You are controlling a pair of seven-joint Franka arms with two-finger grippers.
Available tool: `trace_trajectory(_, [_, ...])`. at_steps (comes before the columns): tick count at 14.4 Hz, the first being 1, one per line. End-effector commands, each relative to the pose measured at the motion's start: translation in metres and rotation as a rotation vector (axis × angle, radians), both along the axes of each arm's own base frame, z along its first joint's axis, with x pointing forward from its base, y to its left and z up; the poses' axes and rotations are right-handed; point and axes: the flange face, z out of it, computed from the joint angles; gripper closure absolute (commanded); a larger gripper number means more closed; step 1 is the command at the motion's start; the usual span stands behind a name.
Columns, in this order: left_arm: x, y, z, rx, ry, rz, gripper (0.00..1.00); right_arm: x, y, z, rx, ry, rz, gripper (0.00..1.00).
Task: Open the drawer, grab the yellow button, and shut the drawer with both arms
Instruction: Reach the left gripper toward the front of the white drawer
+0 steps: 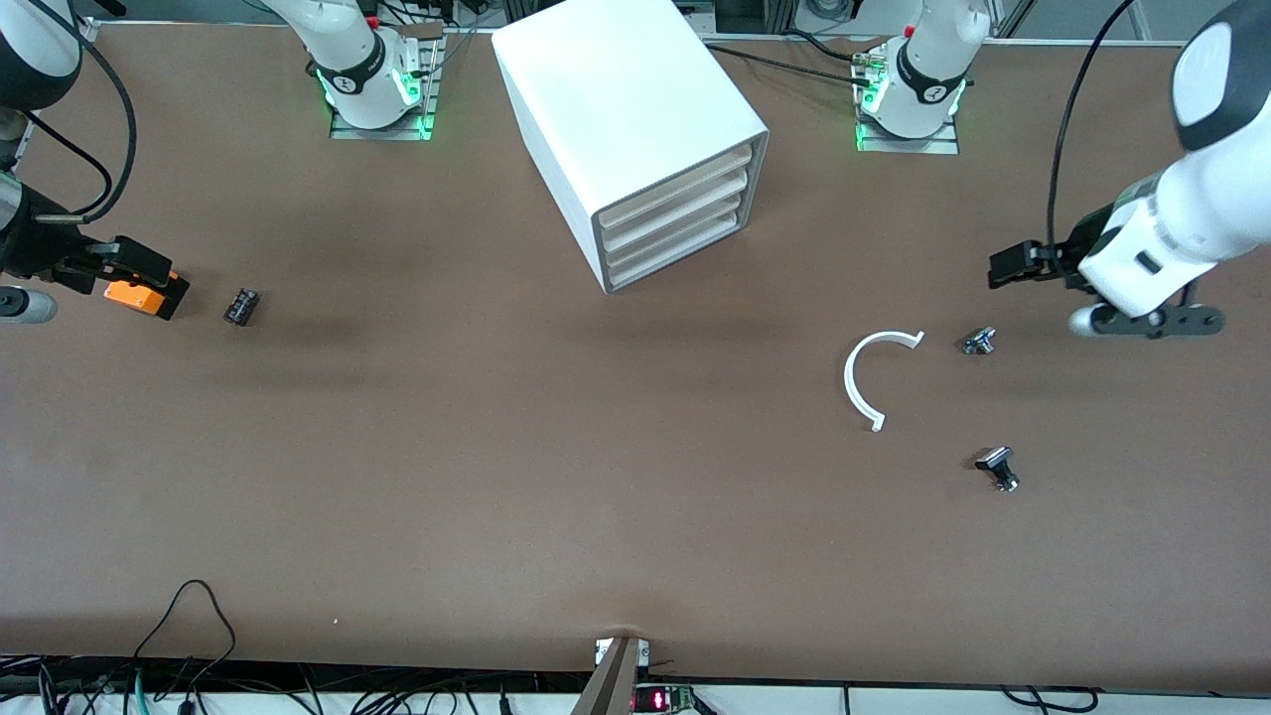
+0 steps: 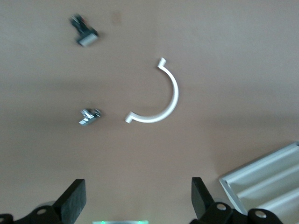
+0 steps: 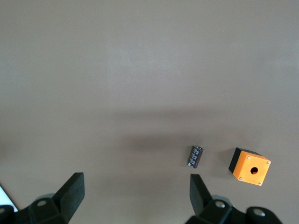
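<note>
Left claw [image 2: 135, 203] spread wide, empty, over bare surface [image 1: 556, 477] near white arc [image 1: 866, 379]. Right claw [image 3: 135, 198] likewise wide, empty, above yellow button [image 3: 250, 167]. Drawer [image 1: 667, 195] shut. Button visible.

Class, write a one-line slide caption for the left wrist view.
Open left gripper hovers over table with white curved piece, two small metal parts and the cabinet's corner.
</note>
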Motion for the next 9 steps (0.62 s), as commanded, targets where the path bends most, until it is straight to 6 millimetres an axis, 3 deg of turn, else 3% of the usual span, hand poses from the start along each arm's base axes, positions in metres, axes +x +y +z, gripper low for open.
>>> trace_trajectory(1, [0.009,-0.018,-0.047,-0.133,0.119,-0.004,0.01,0.007,0.005,-0.005,0.006,0.001,0.018,0.0])
trace_trajectory(2, [0.002,-0.031,-0.069,-0.168,0.167,-0.007,0.01,0.009,0.007,-0.007,0.006,-0.005,0.024,0.0])
trace_trajectory(3, [-0.008,-0.053,-0.083,-0.213,0.207,-0.019,0.01,0.016,0.018,-0.02,0.003,0.005,0.044,0.0])
trace_trajectory(5, [-0.022,-0.076,-0.104,-0.312,0.281,-0.003,0.01,0.022,0.034,-0.034,-0.009,0.016,0.074,0.0])
trace_trajectory(9, [-0.043,-0.112,-0.148,-0.546,0.435,0.094,0.01,0.023,0.037,-0.036,-0.006,0.016,0.077,0.0])
